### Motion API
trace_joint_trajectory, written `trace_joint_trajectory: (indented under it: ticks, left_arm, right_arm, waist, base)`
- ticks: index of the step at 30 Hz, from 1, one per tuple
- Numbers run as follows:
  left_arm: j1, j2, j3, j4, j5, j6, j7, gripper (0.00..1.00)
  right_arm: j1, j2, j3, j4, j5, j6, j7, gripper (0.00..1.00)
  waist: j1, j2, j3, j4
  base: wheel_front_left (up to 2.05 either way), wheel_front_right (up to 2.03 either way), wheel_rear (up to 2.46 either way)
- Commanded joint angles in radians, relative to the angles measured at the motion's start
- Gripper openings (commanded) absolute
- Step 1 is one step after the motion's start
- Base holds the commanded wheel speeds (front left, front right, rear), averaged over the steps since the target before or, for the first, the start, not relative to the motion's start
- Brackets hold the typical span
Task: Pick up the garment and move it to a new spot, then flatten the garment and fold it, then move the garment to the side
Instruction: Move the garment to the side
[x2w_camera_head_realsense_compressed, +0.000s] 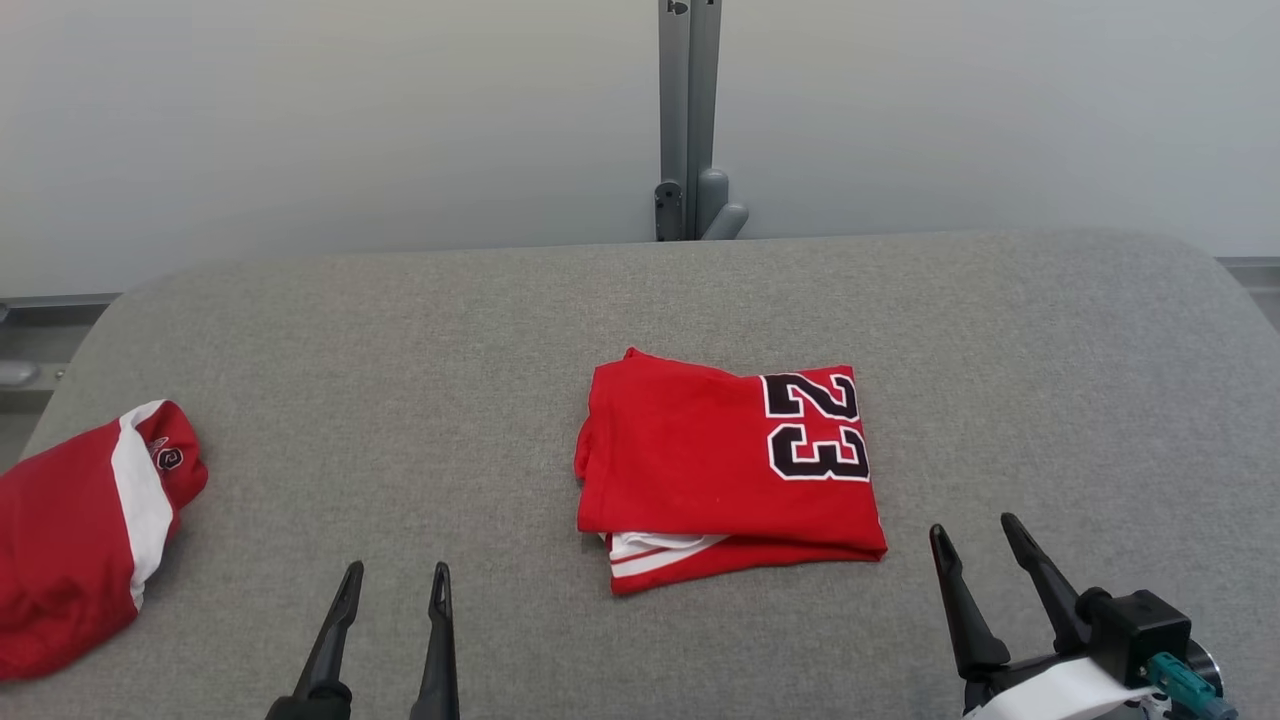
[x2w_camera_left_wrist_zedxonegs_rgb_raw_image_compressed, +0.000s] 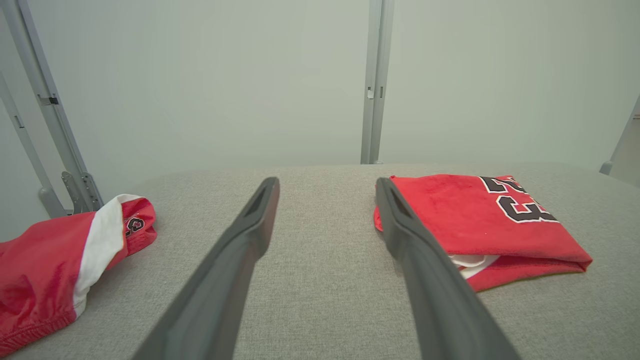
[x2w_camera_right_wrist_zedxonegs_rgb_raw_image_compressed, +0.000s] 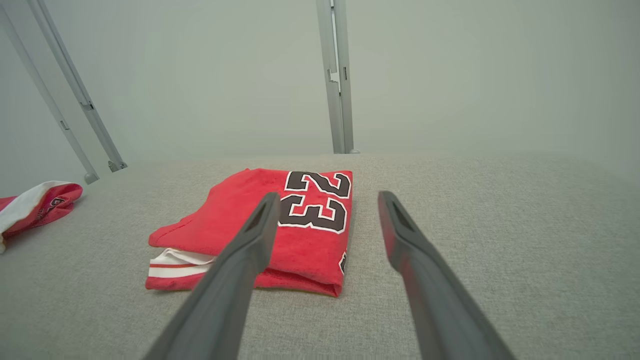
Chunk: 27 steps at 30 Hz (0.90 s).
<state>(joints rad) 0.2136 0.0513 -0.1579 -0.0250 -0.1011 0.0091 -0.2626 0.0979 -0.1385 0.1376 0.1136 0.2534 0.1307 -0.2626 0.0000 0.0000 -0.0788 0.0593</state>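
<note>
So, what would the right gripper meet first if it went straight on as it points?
Probably the right gripper would meet the pale wall behind the table, though depth is unclear.

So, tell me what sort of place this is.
Likely a robot lab's cloth-folding station, not a home: a grey fabric-covered table, a bare pale wall with a grey metal post, and a folded red jersey laid on the table.
</note>
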Motion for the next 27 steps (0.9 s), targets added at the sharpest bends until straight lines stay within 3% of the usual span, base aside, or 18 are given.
trace_joint_trajectory:
  ticks: [1, 8, 18, 22, 27]
  left_arm:
    - [-0.008, -0.001, 0.003, 0.001, 0.006, 0.002, -0.003, 1.0]
    - [-0.021, -0.001, -0.014, 0.007, 0.011, -0.006, -0.003, 1.0]
    - [-0.052, -0.001, -0.037, 0.018, 0.017, -0.02, -0.003, 1.0]
    - [-0.076, -0.001, -0.047, 0.02, 0.01, -0.025, -0.003, 1.0]
    - [-0.101, -0.001, -0.071, 0.03, 0.037, -0.033, -0.003, 1.0]
  right_arm:
    - [-0.004, 0.001, 0.002, 0.013, 0.017, 0.0, -0.002, 1.0]
    - [-0.105, -0.028, 0.075, 0.173, 0.1, 0.0, -0.002, 1.0]
    - [-0.369, -0.099, 0.188, 0.482, 0.479, 0.0, 0.001, 1.0]
    - [-0.445, -0.148, 0.241, 0.532, 0.639, 0.0, 0.055, 1.0]
    - [-0.491, -0.203, 0.297, 0.538, 0.755, 0.0, 0.088, 1.0]
  waist:
    - [0.0, 0.0, 0.001, 0.003]
    - [0.0, 0.0, 0.028, 0.012]
    - [0.0, 0.0, 0.083, 0.071]
    - [0.0, 0.0, 0.129, 0.103]
    - [0.0, 0.0, 0.173, 0.132]
  base:
    - [0.0, 0.0, 0.0]
    - [0.0, 0.0, 0.0]
    - [0.0, 0.0, 0.0]
    - [0.0, 0.0, 0.0]
    - [0.0, 0.0, 0.0]
